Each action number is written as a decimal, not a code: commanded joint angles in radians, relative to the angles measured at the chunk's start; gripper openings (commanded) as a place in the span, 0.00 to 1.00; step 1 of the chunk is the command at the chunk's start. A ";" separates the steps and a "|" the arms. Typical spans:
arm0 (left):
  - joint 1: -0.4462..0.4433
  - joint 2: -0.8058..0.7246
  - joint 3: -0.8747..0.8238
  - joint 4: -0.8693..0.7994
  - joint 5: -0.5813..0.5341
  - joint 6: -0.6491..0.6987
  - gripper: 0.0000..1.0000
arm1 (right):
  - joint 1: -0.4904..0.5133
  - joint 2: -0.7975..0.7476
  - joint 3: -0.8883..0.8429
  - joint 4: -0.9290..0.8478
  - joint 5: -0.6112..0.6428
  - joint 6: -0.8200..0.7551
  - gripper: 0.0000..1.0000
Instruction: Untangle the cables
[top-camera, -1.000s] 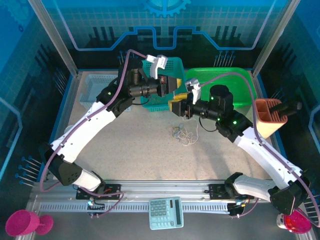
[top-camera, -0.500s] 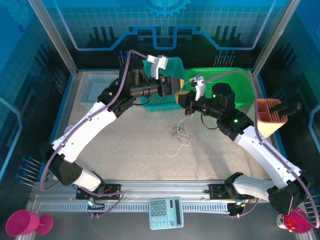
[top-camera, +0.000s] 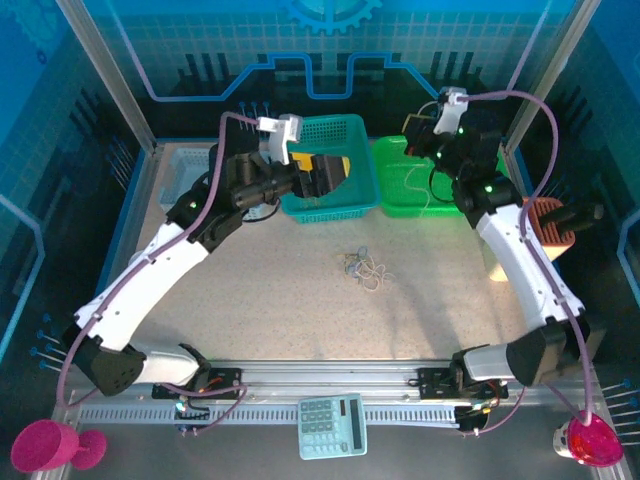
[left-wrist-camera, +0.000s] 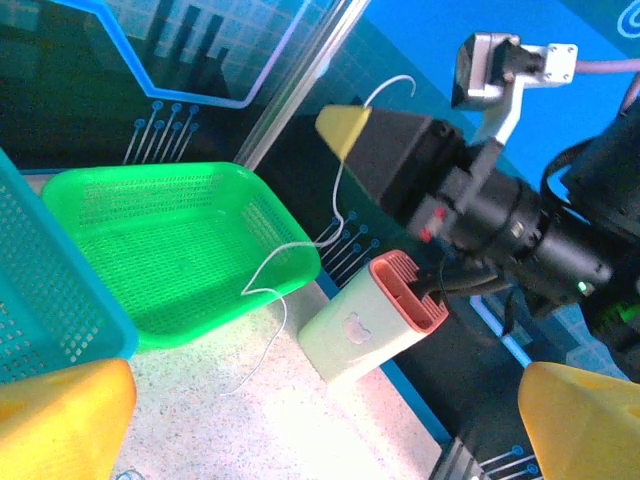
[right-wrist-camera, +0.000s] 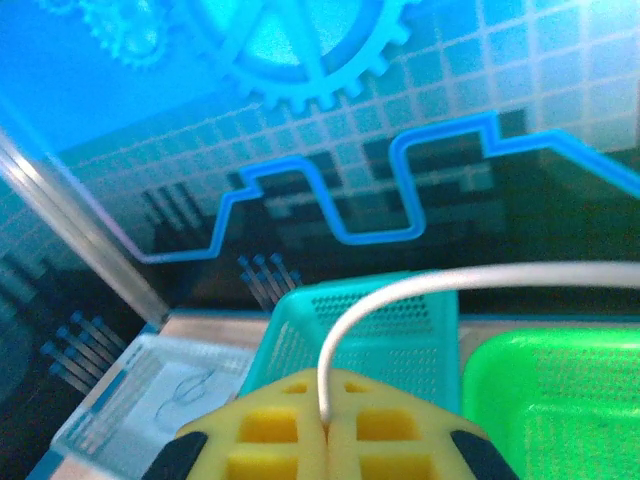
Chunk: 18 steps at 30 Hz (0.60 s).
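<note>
A small tangle of thin cables (top-camera: 362, 268) lies on the speckled table mid-field. My right gripper (top-camera: 413, 138) is raised over the green basket (top-camera: 470, 205), shut on one white cable (top-camera: 409, 183). That white cable (left-wrist-camera: 338, 205) hangs from the right gripper's yellow tip (left-wrist-camera: 345, 128), crosses the basket rim and ends in the air. In the right wrist view the yellow pads (right-wrist-camera: 270, 435) pinch the cable (right-wrist-camera: 400, 290) between them. My left gripper (top-camera: 335, 172) is open by the teal basket (top-camera: 365, 185), its yellow fingertips (left-wrist-camera: 60, 420) wide apart and holding nothing.
A clear tray (top-camera: 190, 170) at the back left holds a thin looped wire (right-wrist-camera: 185, 390). A white pen holder with a pink top (top-camera: 545, 230) stands at the right edge. A calculator (top-camera: 332, 425) and a pink cup (top-camera: 45, 445) sit in front of the arm bases.
My right gripper shut on the white cable, then rose and swung back over the green basket, drawing it out of the tangle. My left gripper opened and drew back to the left.
</note>
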<state>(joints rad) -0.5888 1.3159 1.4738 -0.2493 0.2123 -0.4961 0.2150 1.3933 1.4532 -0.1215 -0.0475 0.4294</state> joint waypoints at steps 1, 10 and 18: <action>0.009 -0.054 -0.050 -0.006 -0.056 -0.007 0.99 | -0.042 0.074 0.090 0.051 0.071 0.009 0.00; 0.014 -0.113 -0.126 -0.028 -0.067 -0.029 0.99 | -0.121 0.276 0.280 0.106 0.131 0.009 0.00; 0.015 -0.110 -0.132 -0.032 -0.056 -0.052 0.99 | -0.139 0.461 0.445 0.054 0.208 -0.047 0.00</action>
<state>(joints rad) -0.5797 1.2278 1.3537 -0.2794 0.1608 -0.5266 0.0891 1.8050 1.8481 -0.0608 0.1131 0.4156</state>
